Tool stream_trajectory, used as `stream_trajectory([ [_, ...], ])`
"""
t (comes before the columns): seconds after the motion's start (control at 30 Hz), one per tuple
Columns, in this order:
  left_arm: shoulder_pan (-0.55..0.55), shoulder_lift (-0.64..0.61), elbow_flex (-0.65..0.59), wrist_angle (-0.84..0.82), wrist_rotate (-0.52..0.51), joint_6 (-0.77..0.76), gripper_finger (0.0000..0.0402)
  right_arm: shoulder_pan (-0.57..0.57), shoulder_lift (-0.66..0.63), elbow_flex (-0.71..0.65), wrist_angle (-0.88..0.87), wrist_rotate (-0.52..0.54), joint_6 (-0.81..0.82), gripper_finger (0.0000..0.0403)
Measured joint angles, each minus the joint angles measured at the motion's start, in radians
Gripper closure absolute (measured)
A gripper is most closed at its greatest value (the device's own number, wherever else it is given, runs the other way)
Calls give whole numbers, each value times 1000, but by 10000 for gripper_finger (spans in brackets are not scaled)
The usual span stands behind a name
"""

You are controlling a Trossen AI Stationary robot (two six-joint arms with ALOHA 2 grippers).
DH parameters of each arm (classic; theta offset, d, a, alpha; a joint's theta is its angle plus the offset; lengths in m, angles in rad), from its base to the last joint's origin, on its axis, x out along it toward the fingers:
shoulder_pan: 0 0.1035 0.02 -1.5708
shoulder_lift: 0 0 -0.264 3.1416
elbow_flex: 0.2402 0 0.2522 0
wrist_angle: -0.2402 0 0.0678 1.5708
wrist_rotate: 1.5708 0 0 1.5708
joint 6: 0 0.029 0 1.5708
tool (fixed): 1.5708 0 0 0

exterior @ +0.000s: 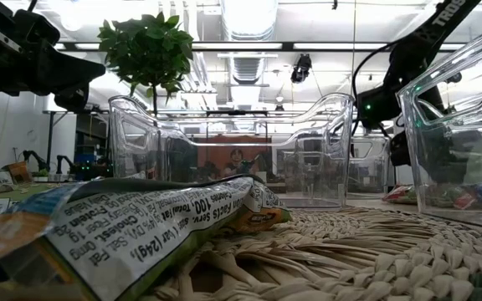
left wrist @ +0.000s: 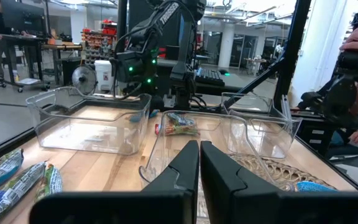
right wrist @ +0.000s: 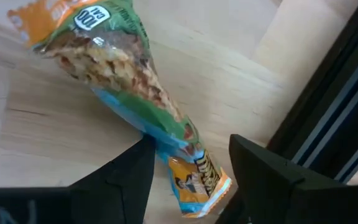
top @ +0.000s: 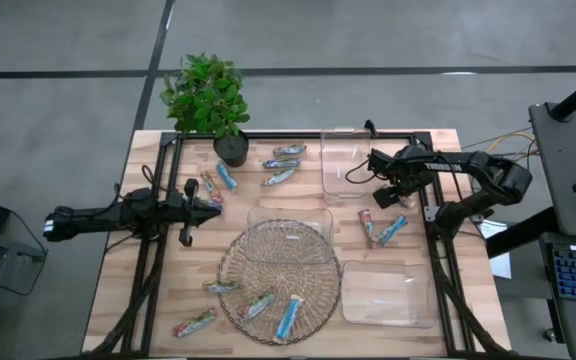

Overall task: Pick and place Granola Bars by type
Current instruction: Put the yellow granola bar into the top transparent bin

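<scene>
Granola bars lie scattered: several near the far edge [top: 281,165], some on the round wicker mat [top: 236,262], and three on the wood at the right [top: 381,228]. My right gripper [top: 388,192] points steeply down over one of those three, open. In the right wrist view its fingers [right wrist: 191,142] stand on either side of the lower end of a green, orange and blue bar [right wrist: 129,81] that lies flat on the table. My left gripper [top: 213,205] waits level at the left, shut [left wrist: 199,162].
Three clear trays stand on the table: one at the far right [top: 353,165], one over the mat's far part [top: 288,235], one at the near right [top: 388,293]. A potted plant [top: 208,100] is at the far edge. Black frame rails [top: 438,250] run beside the right gripper.
</scene>
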Motion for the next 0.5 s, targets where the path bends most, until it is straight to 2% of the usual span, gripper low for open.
stream_trajectory([
  [0.13,0,0,0,0,0,0,402,0,2,-1,3,-1,-6,261],
  [0.3,0,0,0,0,0,0,402,0,1,0,1,-1,-11,370],
  [0.5,0,0,0,0,0,0,402,0,-17,15,-19,41,39,390],
])
